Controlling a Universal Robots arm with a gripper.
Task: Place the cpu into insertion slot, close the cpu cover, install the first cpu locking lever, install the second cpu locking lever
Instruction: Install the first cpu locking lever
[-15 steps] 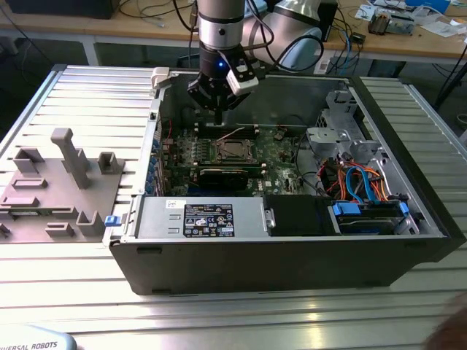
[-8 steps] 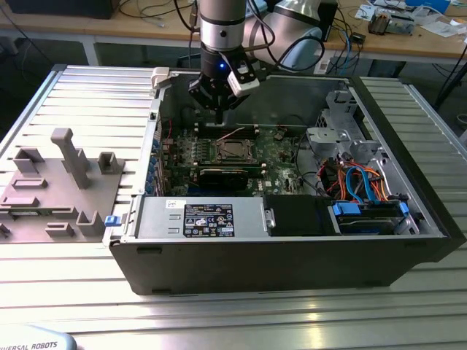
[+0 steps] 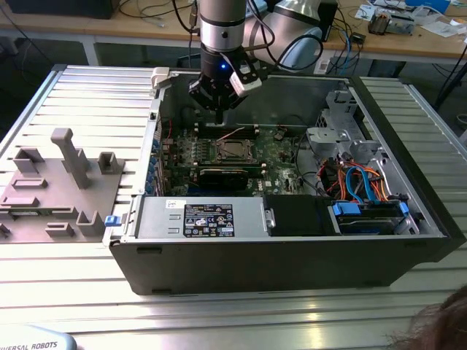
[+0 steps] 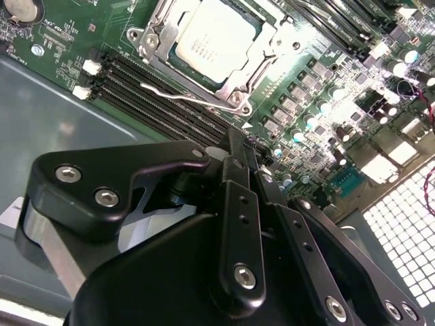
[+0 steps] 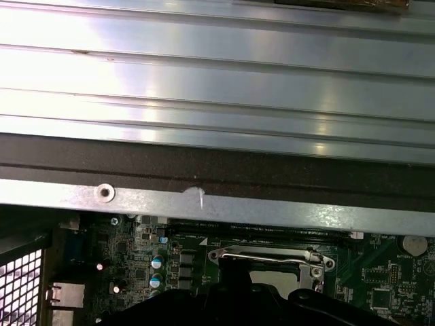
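Ribbed aluminium worktop [image 3: 241, 321] carries an open computer case [image 3: 284, 262], lying on its side. Landmark for everything below: the insertion slot [image 3: 232, 149].

Grey fixture plate [image 3: 58, 193] with upright blocks sits on the worktop, well apart from the slot, toward the exterior view's left. A person's hair [image 3: 438, 328] shows at the near edge, far from the slot toward the exterior view's right.

Inside the case, the green motherboard [image 3: 281, 157] surrounds the slot. Power supply box [image 3: 201, 219] lies along the near case wall, in front of the slot. Drive bay with blue and orange cables [image 3: 365, 193] sits well off toward the exterior view's right.

The arm [image 3: 222, 29] comes down from above, just behind the slot. End effector [image 3: 219, 111] hangs above the board, near the slot's far edge, not touching it. In the second wrist view the end effector [image 4: 239, 139] has its fingers [image 4: 234, 170] pressed together at the tip — narrow, nothing held.

Black memory slots [image 4: 156, 92] run just beside the slot, between it and the fingertips.

The cpu [image 4: 212, 44] is seated in the slot, silver top facing up. The cpu cover [image 4: 275, 47] frames the chip — whether it is fully flat I cannot tell. One wire locking lever [image 4: 180, 95] lies along the slot's edge next to the memory slots; in the first wrist view a lever [image 5: 268, 256] runs across the slot's edge.
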